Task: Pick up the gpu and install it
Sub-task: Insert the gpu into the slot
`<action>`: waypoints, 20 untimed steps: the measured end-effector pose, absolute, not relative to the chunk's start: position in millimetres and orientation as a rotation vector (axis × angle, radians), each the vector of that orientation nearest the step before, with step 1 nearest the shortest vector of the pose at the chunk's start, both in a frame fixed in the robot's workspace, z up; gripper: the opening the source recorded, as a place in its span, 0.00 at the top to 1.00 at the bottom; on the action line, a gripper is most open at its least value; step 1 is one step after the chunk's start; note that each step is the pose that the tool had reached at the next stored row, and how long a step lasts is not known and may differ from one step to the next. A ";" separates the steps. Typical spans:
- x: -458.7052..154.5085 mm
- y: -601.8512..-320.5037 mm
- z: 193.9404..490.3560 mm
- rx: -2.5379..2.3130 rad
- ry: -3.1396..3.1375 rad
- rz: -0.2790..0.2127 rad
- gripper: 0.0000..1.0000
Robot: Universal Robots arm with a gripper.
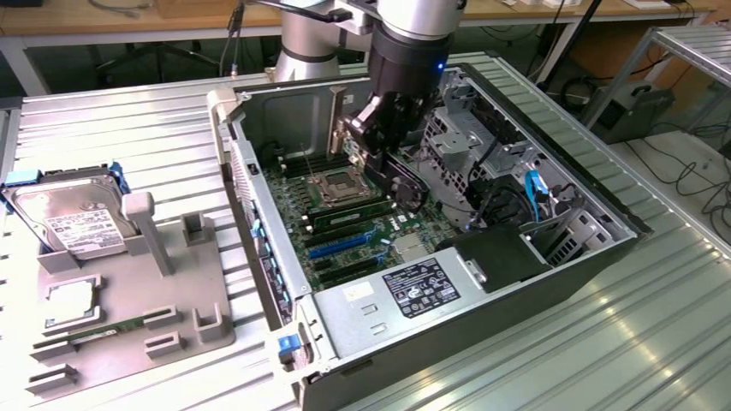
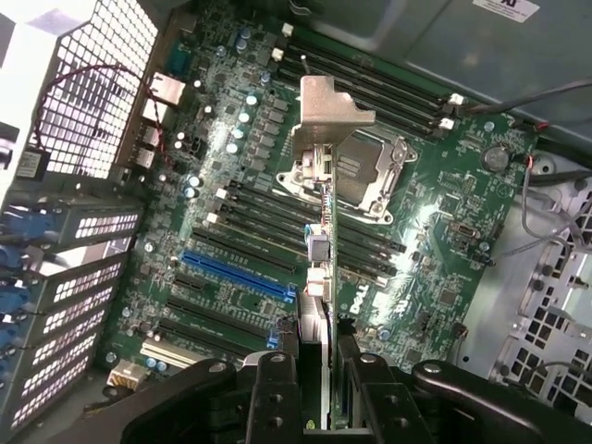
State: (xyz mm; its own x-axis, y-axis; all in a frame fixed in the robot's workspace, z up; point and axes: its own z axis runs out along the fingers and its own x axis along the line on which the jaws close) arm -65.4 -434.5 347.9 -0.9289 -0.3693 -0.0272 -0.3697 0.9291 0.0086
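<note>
In the exterior view, your gripper (image 1: 386,141) hangs inside the open computer case (image 1: 571,257), carrying the gpu (image 1: 339,120) upright above the motherboard (image 1: 342,224), so its edge can meet a slot. In the wrist view, the fingers (image 2: 275,388) are clamped on the card edge-on, its metal bracket (image 2: 326,111) leading, over the CPU socket region.

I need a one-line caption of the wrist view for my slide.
The gripper holds the gpu edge-on above the motherboard, its metal bracket over the CPU socket.

End effector (image 2: 316,370) perhaps hides gpu's (image 2: 324,250) rear.
</note>
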 end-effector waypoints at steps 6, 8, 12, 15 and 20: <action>-65.4 -434.5 347.8 -0.665 3.045 0.022 0.74; -65.4 -434.5 347.8 -0.688 3.040 0.022 0.74; -65.4 -434.5 347.8 -0.729 3.031 0.023 0.74; -65.4 -434.5 347.7 -0.761 3.023 0.023 0.74; -65.4 -434.5 347.7 -0.815 3.009 0.024 0.74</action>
State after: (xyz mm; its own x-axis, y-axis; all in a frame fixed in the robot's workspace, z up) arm -65.4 -434.5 347.7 -0.8632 -0.5042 -0.0271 -0.5045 0.8634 0.0086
